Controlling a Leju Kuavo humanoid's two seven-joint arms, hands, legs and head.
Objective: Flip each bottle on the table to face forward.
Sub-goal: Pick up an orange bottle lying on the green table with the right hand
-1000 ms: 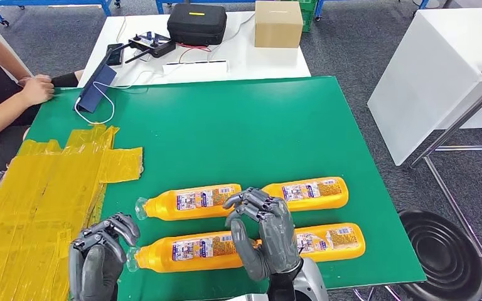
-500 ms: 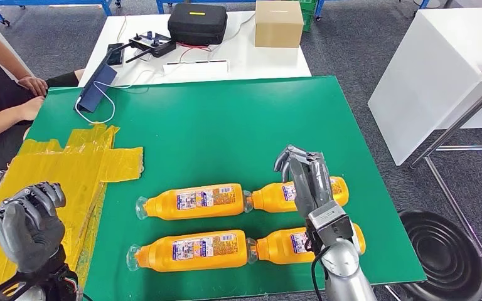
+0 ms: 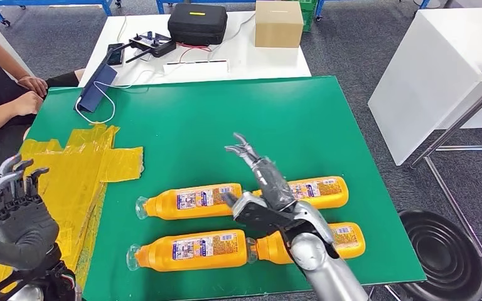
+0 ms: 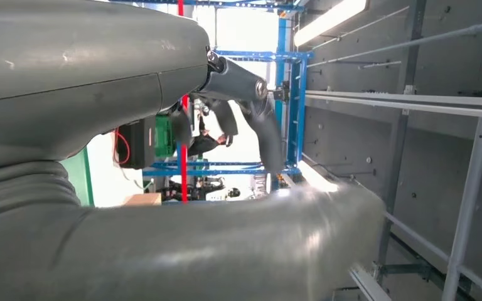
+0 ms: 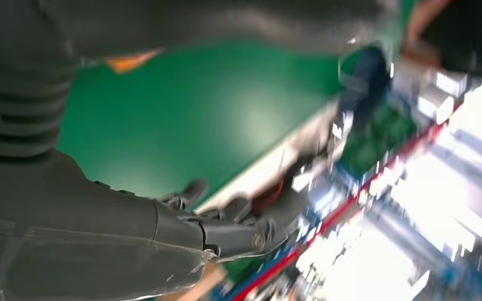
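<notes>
Several orange bottles with printed labels lie on their sides in two rows on the green table (image 3: 213, 125). The far row holds one bottle (image 3: 191, 200) on the left and one (image 3: 319, 190) on the right. The near row holds one (image 3: 191, 249) on the left and one (image 3: 346, 237) partly hidden by my right arm. My right hand (image 3: 260, 182) hovers over the gap between the far bottles, fingers stretched forward, holding nothing. My left hand (image 3: 16, 213) is raised at the near left, fingers spread and empty. The right wrist view is blurred, with my right hand (image 5: 132, 232) over green table.
A patch of yellow tape (image 3: 69, 169) covers the table's left side. A person (image 3: 3, 103) sits at the far left corner beside a blue pouch (image 3: 97, 84) with a white cable. Behind stands a white table with a black case (image 3: 196, 24) and a cardboard box (image 3: 278, 24). A black round stool (image 3: 445, 251) stands at the right.
My right hand came down and swung left to hover between the far bottles with fingers stretched. My left hand lifted, drifted left and uncurled its fingers.
</notes>
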